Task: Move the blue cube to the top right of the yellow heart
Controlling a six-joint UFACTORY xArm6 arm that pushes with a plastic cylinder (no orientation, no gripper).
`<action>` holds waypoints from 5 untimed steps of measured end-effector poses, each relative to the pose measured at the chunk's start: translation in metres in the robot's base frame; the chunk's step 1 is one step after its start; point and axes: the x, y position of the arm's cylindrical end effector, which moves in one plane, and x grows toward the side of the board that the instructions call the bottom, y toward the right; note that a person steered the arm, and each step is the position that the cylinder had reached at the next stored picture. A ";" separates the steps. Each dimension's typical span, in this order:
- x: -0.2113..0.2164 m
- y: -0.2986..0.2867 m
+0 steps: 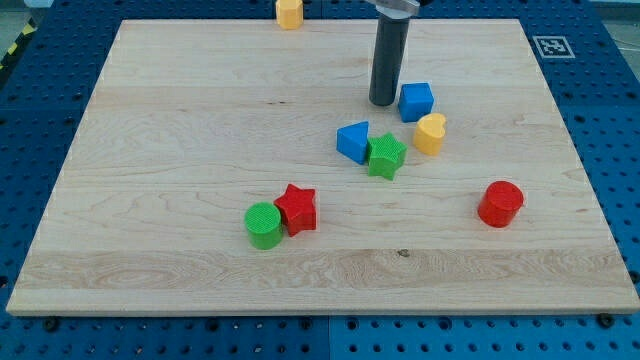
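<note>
Blue cube [416, 101] sits just above-left of the yellow heart [431, 133], nearly touching. Gripless, holding nothing, my tip [383, 102] stands at its left face. Light, rigid, probably slides easily; push that face rightward.

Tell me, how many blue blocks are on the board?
2. The blue cube sits just right of my tip; the other blue block touches the green star. None seem hidden.
</note>
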 end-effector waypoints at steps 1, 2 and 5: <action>0.000 -0.001; 0.000 0.004; 0.005 0.006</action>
